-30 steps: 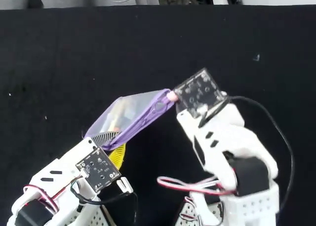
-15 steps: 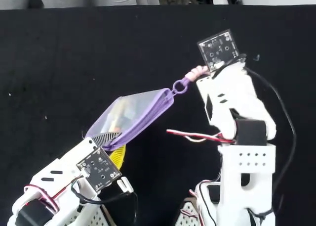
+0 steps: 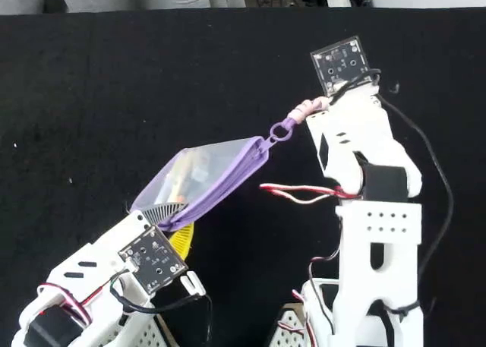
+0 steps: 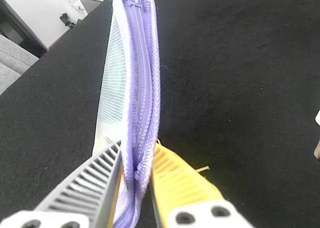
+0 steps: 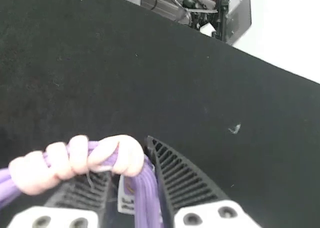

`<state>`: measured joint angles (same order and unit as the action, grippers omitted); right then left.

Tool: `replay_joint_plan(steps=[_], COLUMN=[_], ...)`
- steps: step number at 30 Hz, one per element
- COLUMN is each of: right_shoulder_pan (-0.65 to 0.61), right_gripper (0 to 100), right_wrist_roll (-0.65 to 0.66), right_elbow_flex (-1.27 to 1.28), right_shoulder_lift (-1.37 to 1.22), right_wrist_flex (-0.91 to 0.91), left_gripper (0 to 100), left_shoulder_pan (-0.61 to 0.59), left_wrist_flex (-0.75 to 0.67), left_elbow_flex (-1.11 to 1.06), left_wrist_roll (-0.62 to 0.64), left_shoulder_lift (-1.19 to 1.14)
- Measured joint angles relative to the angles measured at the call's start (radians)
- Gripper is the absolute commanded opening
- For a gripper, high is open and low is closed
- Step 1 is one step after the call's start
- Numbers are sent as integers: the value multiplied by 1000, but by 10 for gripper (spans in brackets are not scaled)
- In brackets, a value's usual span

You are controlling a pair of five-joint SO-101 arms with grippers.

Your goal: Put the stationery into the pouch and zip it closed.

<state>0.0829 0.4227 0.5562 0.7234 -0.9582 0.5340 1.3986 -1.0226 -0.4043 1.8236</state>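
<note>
A translucent purple pouch hangs stretched above the black table, with stationery dimly visible inside. Its purple zip runs shut along the whole top edge. My left gripper is shut on the pouch's near end, grey and yellow fingers pinching the seam. My right gripper is shut on the zip pull, a purple cord with a pink knotted tassel. In the high view the tassel and ring are drawn taut from the pouch's far corner toward the right arm.
The black table spreads around the pouch with nothing else lying on it. Grey-clad legs of a person and room clutter sit beyond the far edge. Both arm bases crowd the near edge.
My right gripper pulled the zip pull away from the pouch's corner toward the far right, drawing the cord taut. The left gripper and the pouch's near end held still.
</note>
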Motion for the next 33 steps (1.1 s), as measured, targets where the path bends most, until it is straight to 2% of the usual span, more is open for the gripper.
replay_joint_plan(steps=[3, 7, 9, 15, 20, 25, 33], right_shoulder_pan=[-2, -48, -68, -114, -127, -127, -123], right_gripper=[11, 11, 11, 11, 11, 11, 11], right_wrist_roll=[-3, -3, -3, -40, -58, -58, -61], right_elbow_flex=[0, 0, -12, -35, -35, -35, -55], right_shoulder_lift=[-6, -8, -9, -17, -21, -126, -459], right_wrist_flex=[3, 17, 26, 72, 143, 270, 408], left_gripper=[80, 270, 319, 325, 322, 322, 321], left_shoulder_pan=[0, 0, -8, -190, -344, -376, -379], left_wrist_flex=[0, 2, 12, -38, -91, -91, -71], left_elbow_flex=[0, 0, -2, -2, -2, -2, -2], left_wrist_roll=[0, 5, 52, 272, 304, 310, 313], left_shoulder_lift=[0, 0, 0, 0, 0, 0, 0])
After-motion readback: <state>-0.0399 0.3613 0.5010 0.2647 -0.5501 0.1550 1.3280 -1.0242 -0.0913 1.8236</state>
